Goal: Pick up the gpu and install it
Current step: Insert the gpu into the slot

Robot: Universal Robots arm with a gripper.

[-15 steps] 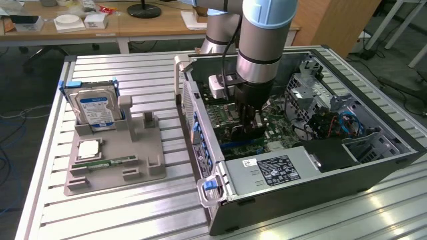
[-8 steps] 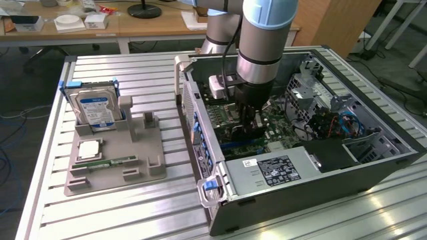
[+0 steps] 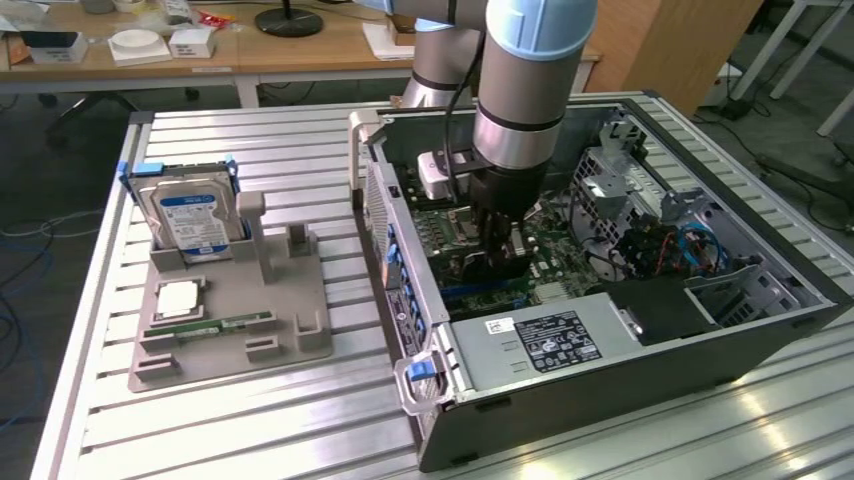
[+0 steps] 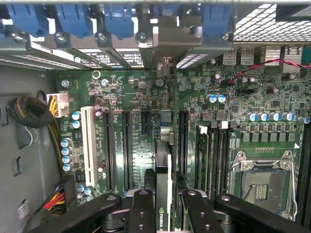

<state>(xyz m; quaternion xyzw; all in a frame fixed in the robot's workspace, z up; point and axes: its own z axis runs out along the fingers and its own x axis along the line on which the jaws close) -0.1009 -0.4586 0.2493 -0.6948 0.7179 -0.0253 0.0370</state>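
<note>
Wrist view looks straight down onto a green motherboard (image 4: pixel 141 126), and the only readable writing there is the start of a white "NVIDIA" mark with its eye logo on the black edge of the gpu (image 4: pixel 164 184). That card stands on edge, pinched between the two black fingers (image 4: pixel 142 208) of the tool (image 4: pixel 164 211), which is closed partway on it; the card reaches forward from the fingers along the board, between long black slots, toward the metal bracket area under the blue clips (image 4: pixel 73 22). Exterior view shows the arm (image 3: pixel 534 70) reaching down into the open computer case (image 3: pixel 641 350) on the slatted metal desk (image 3: pixel 267 140), with the tool (image 3: pixel 497 262) low over the board. It also shows a hard drive (image 3: pixel 191 220) with a blue-white label standing in a grey holder (image 3: pixel 227 320), well apart from the case, and a black label on the silver box (image 3: pixel 547 340) inside it, its print too small to read.
</note>
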